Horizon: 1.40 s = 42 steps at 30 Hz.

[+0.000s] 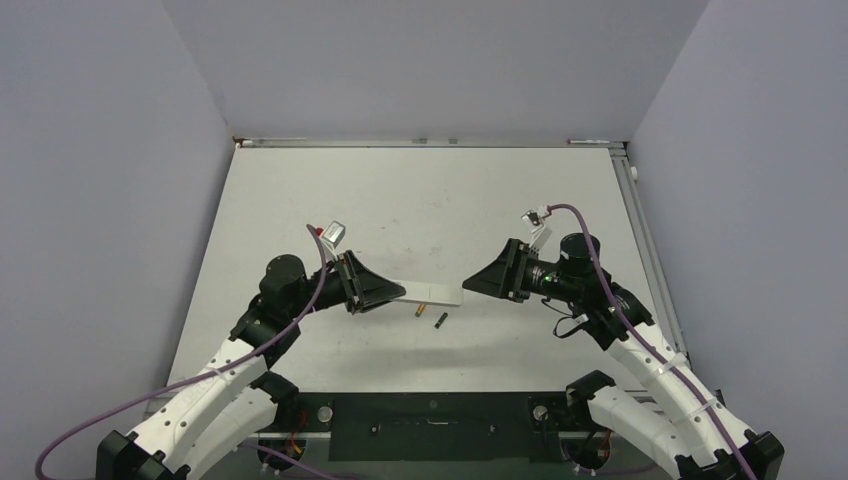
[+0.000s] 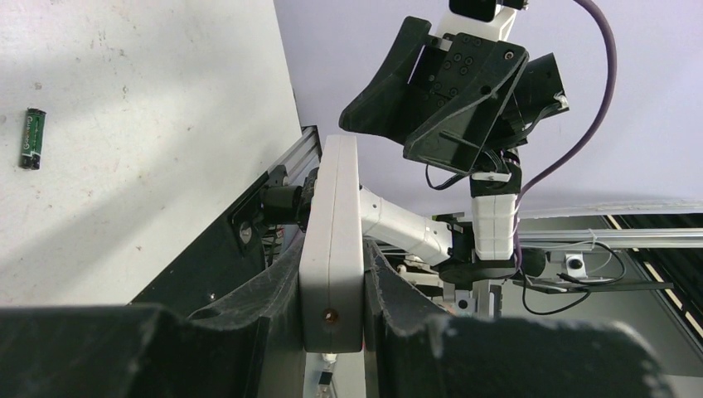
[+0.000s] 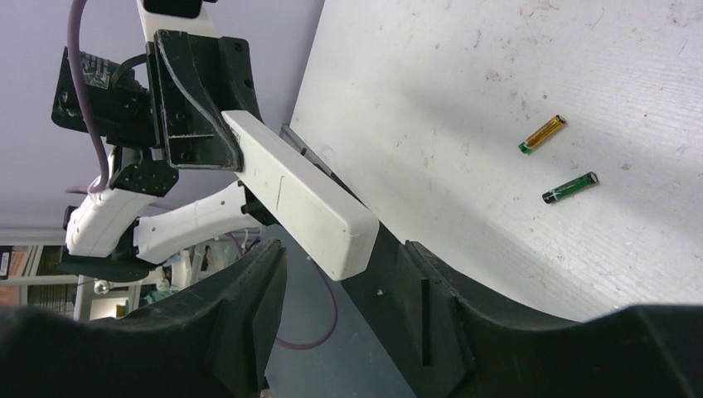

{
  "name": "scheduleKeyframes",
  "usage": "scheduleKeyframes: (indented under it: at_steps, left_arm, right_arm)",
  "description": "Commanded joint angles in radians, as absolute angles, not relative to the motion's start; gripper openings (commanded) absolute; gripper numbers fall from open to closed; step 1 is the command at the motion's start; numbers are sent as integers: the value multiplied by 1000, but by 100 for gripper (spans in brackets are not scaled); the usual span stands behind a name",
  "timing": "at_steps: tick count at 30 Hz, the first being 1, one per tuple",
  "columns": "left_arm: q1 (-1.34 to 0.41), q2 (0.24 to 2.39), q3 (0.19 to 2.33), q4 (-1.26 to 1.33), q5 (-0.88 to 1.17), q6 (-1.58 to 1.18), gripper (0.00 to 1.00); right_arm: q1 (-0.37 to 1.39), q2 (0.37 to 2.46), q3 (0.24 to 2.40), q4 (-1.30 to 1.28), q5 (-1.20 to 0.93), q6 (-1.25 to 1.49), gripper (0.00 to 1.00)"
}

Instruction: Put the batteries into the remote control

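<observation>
My left gripper [image 1: 396, 292] is shut on one end of the white remote control [image 1: 434, 294] and holds it level above the table. In the left wrist view the remote [image 2: 333, 224] is clamped between both fingers. My right gripper [image 1: 470, 283] is open and faces the remote's free end [image 3: 303, 195], which reaches to the mouth of its spread fingers [image 3: 253, 311] without touching them. The gold-orange battery [image 1: 421, 312] and the dark battery [image 1: 438, 320] lie side by side on the table below the remote. Both show in the right wrist view, the gold one [image 3: 543, 133] and the dark one [image 3: 569, 188]. The dark one also shows in the left wrist view [image 2: 33, 138].
The white table [image 1: 420, 200] is walled in on three sides by grey panels. A metal rail [image 1: 640, 240] runs along its right edge. A black base plate [image 1: 430, 420] lies at the near edge between the arm bases.
</observation>
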<state>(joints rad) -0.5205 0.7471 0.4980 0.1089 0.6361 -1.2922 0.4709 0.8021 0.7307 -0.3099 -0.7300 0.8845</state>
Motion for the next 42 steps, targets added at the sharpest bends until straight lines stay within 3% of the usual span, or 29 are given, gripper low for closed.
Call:
scheduleKeyframes:
  at_steps: [1, 14, 32, 38, 42]
  left_arm:
    - [-514, 733, 509, 193, 626, -1320, 0]
    - [-513, 736, 494, 224, 627, -1339, 0]
    - [-512, 736, 469, 305, 666, -1387, 0]
    - [-512, 734, 467, 312, 669, -1391, 0]
    - [-512, 733, 462, 319, 669, -1396, 0]
  right_arm:
    - [482, 799, 727, -237, -690, 933, 50]
    - [633, 840, 727, -181, -568, 973, 48]
    - [657, 854, 715, -154, -537, 988, 45]
    - [663, 850, 712, -143, -536, 993, 37]
    - [664, 843, 706, -138, -536, 999, 19]
